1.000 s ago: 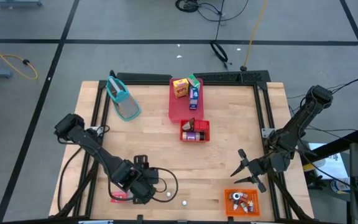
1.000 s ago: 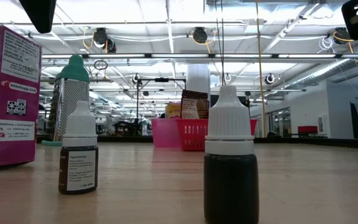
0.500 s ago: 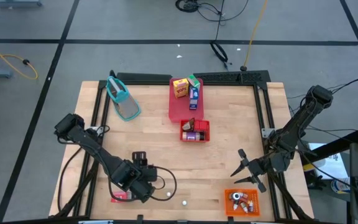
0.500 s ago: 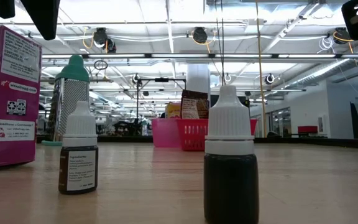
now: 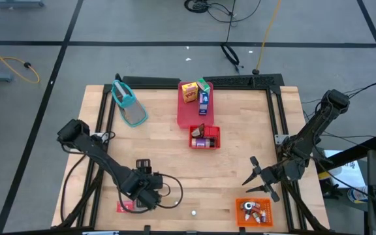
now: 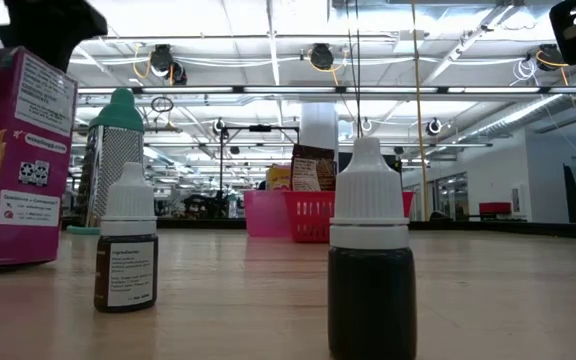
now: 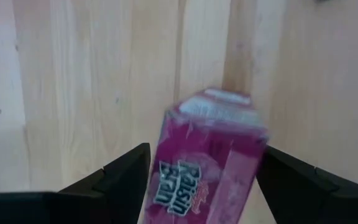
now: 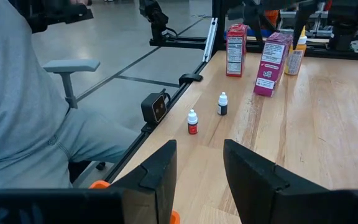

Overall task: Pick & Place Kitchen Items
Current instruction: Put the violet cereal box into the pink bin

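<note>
A pink Raisin Bran carton stands tilted near the table's near left corner, its bottom on the wood. My left gripper is above it, open, with one finger on either side of the carton's top. Two small white-capped dropper bottles stand upright near the near edge. My right gripper waits open above the table's near right part. Yellow and blue-green cartons stand on the flat red tray. My left gripper comes at the pink carton from above, pointing down, astride its upper end. One finger lies against the carton's side; a narrow gap shows at the other finger. The carton leans over, its bottom edge on the table.
A teal-handled grater stands at the far left. A red basket holding small things sits mid-table, the orange bin at the near right corner. A seated person in grey is beside the near edge. Bare wood lies between the arms.
My left gripper has moved a little toward the table's left and come down over the pink carton, its fingers now on both sides of the top. The carton, upright before, has tipped and now leans. My right arm has kept still.
</note>
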Controlling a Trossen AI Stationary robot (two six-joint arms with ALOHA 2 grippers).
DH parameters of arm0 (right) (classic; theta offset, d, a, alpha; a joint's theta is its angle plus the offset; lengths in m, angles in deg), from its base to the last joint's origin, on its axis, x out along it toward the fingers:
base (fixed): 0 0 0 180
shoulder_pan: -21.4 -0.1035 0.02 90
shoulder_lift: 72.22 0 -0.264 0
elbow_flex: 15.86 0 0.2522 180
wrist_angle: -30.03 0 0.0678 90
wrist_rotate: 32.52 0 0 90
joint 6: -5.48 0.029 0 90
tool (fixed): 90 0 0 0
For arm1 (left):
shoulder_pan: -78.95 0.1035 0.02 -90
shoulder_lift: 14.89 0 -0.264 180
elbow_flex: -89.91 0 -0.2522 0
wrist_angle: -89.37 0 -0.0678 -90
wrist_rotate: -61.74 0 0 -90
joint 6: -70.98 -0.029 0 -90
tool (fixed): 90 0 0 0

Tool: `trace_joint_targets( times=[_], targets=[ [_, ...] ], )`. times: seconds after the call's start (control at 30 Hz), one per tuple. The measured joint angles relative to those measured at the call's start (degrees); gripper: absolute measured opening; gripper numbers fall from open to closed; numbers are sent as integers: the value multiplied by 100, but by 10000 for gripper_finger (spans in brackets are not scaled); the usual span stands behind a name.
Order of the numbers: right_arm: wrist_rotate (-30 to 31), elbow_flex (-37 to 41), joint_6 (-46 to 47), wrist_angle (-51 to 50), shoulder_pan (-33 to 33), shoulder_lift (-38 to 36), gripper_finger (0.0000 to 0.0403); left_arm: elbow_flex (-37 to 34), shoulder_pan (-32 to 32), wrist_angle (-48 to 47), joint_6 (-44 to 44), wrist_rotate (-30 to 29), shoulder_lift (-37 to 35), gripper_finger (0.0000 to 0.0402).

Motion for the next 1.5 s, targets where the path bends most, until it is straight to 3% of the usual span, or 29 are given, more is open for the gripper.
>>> trace_joint_targets(
  times=[0.37,0.87,1.03,1.23,1.5],
  targets=[
    [0,0,-22,0,0,0,123,-480,0,285,-83,111,0,273],
    [23,115,-22,11,0,0,123,-480,38,298,-177,126,0,169],
    [502,349,24,397,3,0,123,-480,162,296,-244,208,0,149],
    [515,446,-148,883,0,0,123,-480,425,270,-475,240,0,145],
    [437,450,-146,907,0,0,123,-112,984,-52,-1415,37,0,149]
  ],
)
